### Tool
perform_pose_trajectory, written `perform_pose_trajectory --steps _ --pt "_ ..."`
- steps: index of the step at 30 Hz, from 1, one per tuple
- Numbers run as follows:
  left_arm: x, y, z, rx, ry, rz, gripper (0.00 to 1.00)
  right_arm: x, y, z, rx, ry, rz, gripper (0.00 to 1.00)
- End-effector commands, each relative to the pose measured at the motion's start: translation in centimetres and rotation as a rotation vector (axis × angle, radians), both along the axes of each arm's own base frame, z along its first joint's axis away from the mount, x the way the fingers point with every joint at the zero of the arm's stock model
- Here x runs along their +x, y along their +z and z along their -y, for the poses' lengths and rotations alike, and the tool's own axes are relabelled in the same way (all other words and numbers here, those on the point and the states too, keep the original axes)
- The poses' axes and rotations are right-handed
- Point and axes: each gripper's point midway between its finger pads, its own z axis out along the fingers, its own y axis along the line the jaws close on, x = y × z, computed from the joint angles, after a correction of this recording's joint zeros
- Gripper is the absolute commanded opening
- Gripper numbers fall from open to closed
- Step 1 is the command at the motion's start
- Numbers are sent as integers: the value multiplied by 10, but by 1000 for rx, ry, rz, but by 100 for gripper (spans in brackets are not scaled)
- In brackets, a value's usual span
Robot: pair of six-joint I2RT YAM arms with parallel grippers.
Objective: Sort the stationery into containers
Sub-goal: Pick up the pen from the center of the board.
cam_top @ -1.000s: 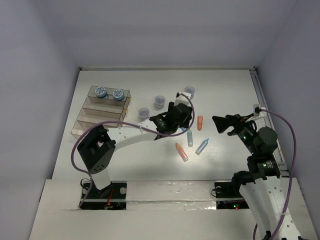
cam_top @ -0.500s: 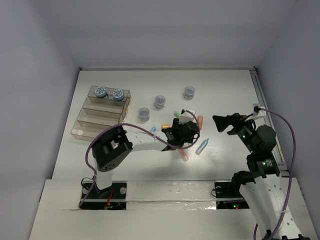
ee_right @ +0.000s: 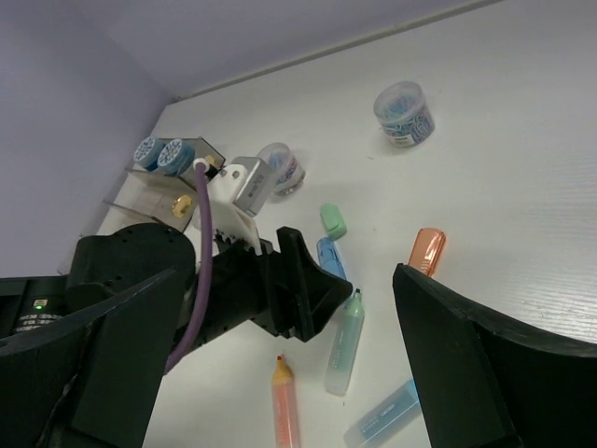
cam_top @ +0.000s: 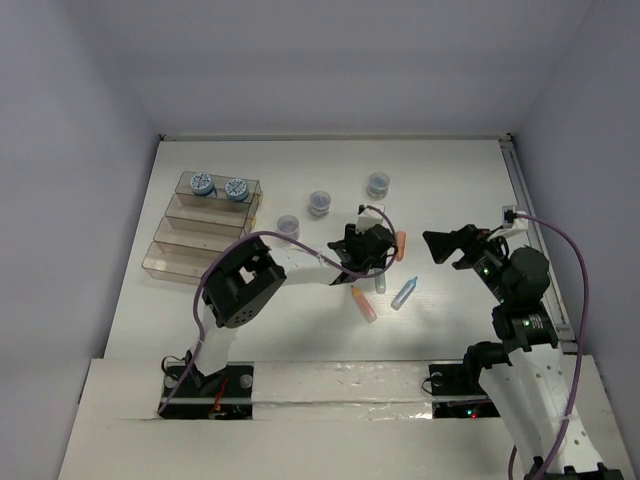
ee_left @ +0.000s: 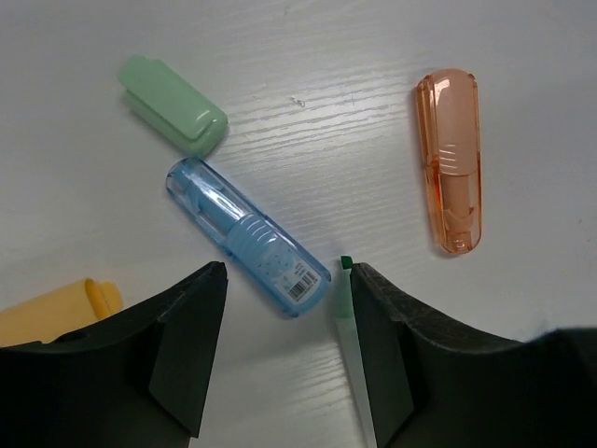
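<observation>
Roughly: 5 jars (cam_top: 320, 203), 2 in trays (cam_top: 160, 262); at least 7 markers (cam_top: 404, 293).

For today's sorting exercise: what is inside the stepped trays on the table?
Two round jars sit in the far tray. The nearer trays look empty, though the tinted walls obscure part.

The white counter (cam_top: 200, 330) carried a stepped block of brown-tinted trays (cam_top: 200, 232) at nine o'clock; three loose jars (cam_top: 320, 203) sat toward twelve; at centre lay a green highlighter (ee_left: 173, 117), a blue highlighter (ee_left: 246, 236), an orange highlighter (ee_left: 451, 172) and several pens (cam_top: 364, 303).
</observation>
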Motion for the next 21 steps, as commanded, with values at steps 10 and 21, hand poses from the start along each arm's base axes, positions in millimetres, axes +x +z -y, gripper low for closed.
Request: perform_pose_trajectory --steps 10,21 --pt "16 3 7 2 35 25 51 2 5 -9 1 50 39 100" --pt "27 -7 -12 60 96 38 54 2 4 -11 2 63 33 100"
